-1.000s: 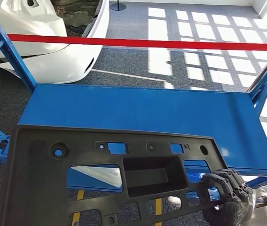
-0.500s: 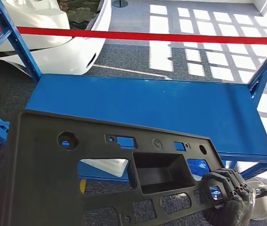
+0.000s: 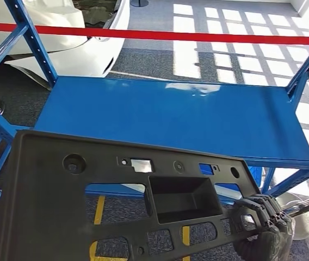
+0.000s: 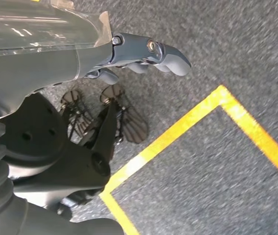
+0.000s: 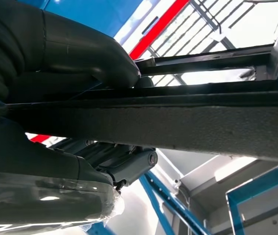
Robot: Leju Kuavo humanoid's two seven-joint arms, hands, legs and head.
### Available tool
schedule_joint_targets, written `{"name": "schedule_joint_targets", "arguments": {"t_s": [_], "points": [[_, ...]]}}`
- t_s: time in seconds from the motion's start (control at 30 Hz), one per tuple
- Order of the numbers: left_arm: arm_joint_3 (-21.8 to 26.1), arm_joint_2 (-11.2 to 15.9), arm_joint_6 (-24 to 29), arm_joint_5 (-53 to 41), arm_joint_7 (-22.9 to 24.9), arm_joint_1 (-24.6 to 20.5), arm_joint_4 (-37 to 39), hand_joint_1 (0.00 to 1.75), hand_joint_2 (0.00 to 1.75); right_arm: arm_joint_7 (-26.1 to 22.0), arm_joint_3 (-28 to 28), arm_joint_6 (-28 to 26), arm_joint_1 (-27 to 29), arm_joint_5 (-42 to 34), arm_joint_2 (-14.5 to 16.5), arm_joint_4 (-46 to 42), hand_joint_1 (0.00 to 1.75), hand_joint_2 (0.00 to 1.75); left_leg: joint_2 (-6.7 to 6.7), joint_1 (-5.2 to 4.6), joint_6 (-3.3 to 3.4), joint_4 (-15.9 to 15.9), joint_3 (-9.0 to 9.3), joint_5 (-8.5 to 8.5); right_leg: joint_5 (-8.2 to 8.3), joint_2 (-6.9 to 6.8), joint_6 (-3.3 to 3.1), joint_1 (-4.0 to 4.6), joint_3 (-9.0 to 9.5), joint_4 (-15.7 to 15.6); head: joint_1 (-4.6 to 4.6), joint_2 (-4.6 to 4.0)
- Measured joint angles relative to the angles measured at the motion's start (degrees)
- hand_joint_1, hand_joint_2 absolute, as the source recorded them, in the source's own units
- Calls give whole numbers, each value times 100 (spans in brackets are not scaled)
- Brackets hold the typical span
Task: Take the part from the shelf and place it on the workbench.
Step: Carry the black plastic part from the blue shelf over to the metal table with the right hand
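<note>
Head view first: you've got one big black part [image 3: 116, 201], a flat plastic panel full of cutouts with a deep rectangular pocket near its middle, sitting across the lower half of the picture, in front of the shelf and not resting on it; one blue shelf [image 3: 173, 114] behind it with a bare glossy deck and blue uprights at each end; your right hand [image 3: 264, 228] is down at the panel's lower right corner, dark fingers [image 3: 253, 209] curled over the edge, so it's gripping the part; one red barrier tape [image 3: 193, 37] runs across behind the shelf, a white car body [image 3: 74, 54] sits at the upper left, and the floor is grey carpet with sunlit window patches and yellow floor tape [image 3: 97, 217] showing through the cutouts

Left wrist view: your left hand [image 4: 145, 54] hangs over the grey carpet with its fingers stretched out fairly straight and nothing in them; a yellow line [image 4: 189, 122] forms a corner on the floor

Right wrist view: thumb on one face of the panel's edge [image 5: 167, 125] and fingers [image 5: 126, 164] on the other, clamped tight on it; blue shelf frame and the red tape sit behind
</note>
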Motion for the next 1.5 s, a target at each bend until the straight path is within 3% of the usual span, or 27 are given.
{"name": "schedule_joint_targets", "arguments": {"t_s": [0.07, 0.1, 0.17, 0.23, 0.27, 0.3, 0.37, 0.4, 0.47, 0.5, 0.57, 0.63, 0.73, 0.77, 0.83, 0.9, 0.97, 1.0, 1.07, 1.1, 1.17, 1.23, 1.27, 1.33, 1.37, 1.43, 1.5], "points": [[4, -1, -2, 0, 0, 5, 0, 0, 175, 1, 3, -1, 0, 0, 1, 1, 175, 175, -14, 20, -74, -10, -51, 29, 111, -15, -52, -2, -69, -64, 1, 0], [5, 0, -2, 0, 0, 8, 0, 0, 175, 1, 5, -2, -2, 0, 3, 2, 175, 175, -29, 23, -107, 52, -96, -90, 190, -29, -86, -12, -130, -85, 0, 0], [10, 2, 1, 1, 1, 13, 0, 0, 175, 1, 11, -4, -3, 0, 12, 6, 175, 175, -53, 37, -168, 490, -235, -619, 335, -55, -134, -32, -295, -89, -6, 0], [12, 4, 1, 1, 1, 17, 0, 0, 175, 1, 14, -5, 1, 0, 20, 13, 175, 175, -56, 60, -217, 1221, -358, -1092, 447, -63, -143, -32, -506, -23, -8, 0], [13, 6, 1, 0, 0, 17, 0, 0, 175, 1, 14, -5, 2, -1, 22, 16, 175, 175, -56, 72, -237, 1488, -362, -1132, 495, -68, -136, -34, -621, 27, -8, 0], [13, 8, 0, 0, 0, 16, 0, 0, 175, 1, 14, -5, 1, -2, 22, 20, 175, 175, -55, 86, -257, 1600, -298, -1043, 538, -71, -123, -40, -745, 90, -8, 0], [14, 10, 0, 0, 0, 9, 0, 0, 175, 2, 14, -6, 0, -8, 22, 23, 175, 175, -55, 127, -292, 1223, 100, -722, 601, -71, -81, -60, -992, 252, -9, 0], [14, 9, -2, 0, 0, 0, 0, 0, 175, 3, 14, -7, -1, -12, 22, 22, 175, 175, -55, 143, -310, 816, 397, -675, 621, -66, -55, -60, -1107, 349, -12, 0], [14, 8, -7, 0, -1, -16, 0, 0, 175, 9, 15, -10, -2, -20, 22, 19, 175, 175, -57, 147, -264, 137, 837, -795, 670, -60, 10, -55, -1263, 500, -9, 0], [14, 8, -10, 0, -1, -21, 0, 0, 175, 12, 17, -11, -3, -22, 23, 18, 175, 175, -59, 131, -220, -11, 912, -864, 708, -59, 46, -55, -1302, 532, -9, 0], [15, 7, -10, 0, -1, -14, 0, 0, 175, 17, 21, -12, 0, -25, 23, 20, 175, 175, -45, 111, -97, -23, 857, -819, 761, -53, 124, -74, -1335, 546, -7, 0], [17, 5, -9, 1, 0, -10, 0, 0, 175, 19, 22, -12, 4, -27, 22, 21, 175, 175, -15, 112, 18, -25, 750, -697, 457, -44, 190, -97, -1404, 747, 3, 0], [19, 5, -9, 0, 0, -13, 0, 0, 175, 30, 22, -10, 4, -30, 22, 27, 175, 175, 8, 86, 94, -13, 496, -487, -359, -45, 249, -111, -1598, 1732, 14, 0], [19, 5, -9, 0, 0, -13, 0, 0, 175, 33, 22, -10, 5, -31, 22, 31, 175, 175, 13, 72, 100, -3, 400, -419, -440, -44, 254, -110, -1609, 2018, 14, 0], [19, 6, -9, 0, 0, -12, 0, 0, 175, 34, 22, -11, 4, -33, 22, 35, 175, 175, 18, 39, 104, 17, 211, -290, -229, -42, 230, -103, -1363, 2030, 13, 0], [19, 2, -9, 0, 0, -15, -1, 0, 175, 34, 22, -11, -3, -34, 22, 33, 175, 175, 11, 12, 97, 29, 72, -173, 38, -23, 138, -71, -744, 1277, 10, 0], [19, -6, -10, 0, 0, -17, -1, 0, 175, 34, 22, -12, -14, -34, 22, 24, 175, 175, 1, -3, 62, 32, 2, -66, 26, -4, 31, -17, -130, 374, 4, 0], [19, -9, -11, 0, 1, -18, -1, 0, 175, 36, 21, -12, -18, -35, 22, 21, 175, 175, 1, 2, 30, 28, -24, -10, -17, 3, -6, 10, 26, 111, 2, 0], [19, -8, -11, 0, 1, -11, 0, 0, 175, 38, 21, -12, -21, -37, 23, 22, 175, 175, 0, 21, -40, 18, -88, 81, 19, -10, -52, 22, 28, -56, 2, 0], [20, -7, -9, 0, 1, -7, 0, 0, 175, 39, 22, -11, -23, -38, 24, 25, 175, 175, -11, 29, -73, 48, -134, 20, 86, -22, -84, 15, -36, -73, 1, 0], [21, -2, -7, 0, 0, 3, 0, 0, 175, 47, 25, -10, -28, -46, 25, 34, 175, 175, -39, 41, -125, 381, -255, -429, 244, -52, -141, -15, -209, -89, -9, 0], [22, 3, -10, 0, 0, 6, 0, 0, 175, 73, 27, -10, -30, -67, 25, 48, 175, 175, -50, 56, -170, 1096, -389, -996, 381, -64, -167, -10, -427, -37, -16, 0], [22, 4, -11, 0, 0, 7, 0, 0, 175, 87, 27, -10, -30, -81, 25, 56, 175, 175, -50, 63, -189, 1438, -419, -1118, 441, -71, -164, -9, -548, 6, -16, 0], [22, 7, -13, 0, 0, 5, -1, 0, 175, 101, 27, -10, -31, -112, 25, 72, 175, 175, -50, 80, -217, 1661, -281, -950, 535, -84, -144, -15, -798, 125, -16, 0], [23, 8, -13, 0, 0, 2, -1, 0, 175, 102, 27, -10, -31, -122, 25, 77, 175, 175, -50, 94, -227, 1473, -78, -780, 571, -85, -125, -21, -926, 203, -16, 0], [23, 10, -13, 0, 0, -13, -1, 0, 175, 108, 26, -10, -33, -133, 25, 79, 175, 175, -52, 118, -231, 700, 503, -675, 620, -82, -78, -22, -1150, 381, -17, 1], [22, 10, -14, 0, -1, -25, 0, 0, 175, 126, 24, -13, -34, -139, 25, 78, 175, 175, -58, 113, -179, 94, 879, -820, 686, -82, -18, -12, -1286, 504, -13, 1]]}}
